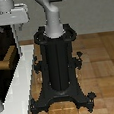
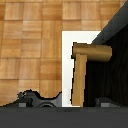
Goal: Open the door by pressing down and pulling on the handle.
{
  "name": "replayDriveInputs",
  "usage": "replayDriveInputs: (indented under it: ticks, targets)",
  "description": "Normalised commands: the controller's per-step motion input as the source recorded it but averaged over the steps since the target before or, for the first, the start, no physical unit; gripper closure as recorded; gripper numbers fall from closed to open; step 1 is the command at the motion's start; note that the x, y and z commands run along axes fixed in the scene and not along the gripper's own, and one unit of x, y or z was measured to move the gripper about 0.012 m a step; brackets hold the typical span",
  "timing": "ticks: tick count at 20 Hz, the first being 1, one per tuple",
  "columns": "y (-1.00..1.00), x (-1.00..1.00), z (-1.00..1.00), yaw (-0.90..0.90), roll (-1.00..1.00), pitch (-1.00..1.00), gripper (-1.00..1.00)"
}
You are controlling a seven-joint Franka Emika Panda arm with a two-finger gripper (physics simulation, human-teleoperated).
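The door is a dark panel at the exterior view's left, set in a white frame. Its tan handle juts out from the panel about halfway up. My gripper hangs above the handle, clear of it, and its two dark fingers stand apart with nothing between them. In the wrist view the handle shows as an L: a short cylinder meeting a longer bar, lying over the frame beside the dark door. My fingertips show at the bottom edge of that view.
The black robot pedestal with its splayed feet stands mid-scene, close to the frame's edge. Wooden parquet floor spreads toward the exterior view's right. Parts of the pedestal base show in the wrist view.
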Motion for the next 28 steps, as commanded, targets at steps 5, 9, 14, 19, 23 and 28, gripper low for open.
replayDriveInputs:
  ticks: [5, 9, 14, 19, 23, 28]
  targets:
    - [0.0, 0.0, 0.0, 0.0, -0.03, 0.0, -1.0]
    - [0.0, 0.0, 0.0, 0.0, -0.08, 0.0, -1.0]
    - [0.0, 0.0, 0.0, 0.0, -0.09, 0.0, -1.0]
    - [0.0, 0.0, 0.0, 0.0, -0.03, 0.0, -1.0]
    - [0.0, 0.25, 0.0, 0.0, 0.0, 0.0, -1.0]
    - [0.0, 0.4, 0.0, 0.0, 0.0, 0.0, -1.0]
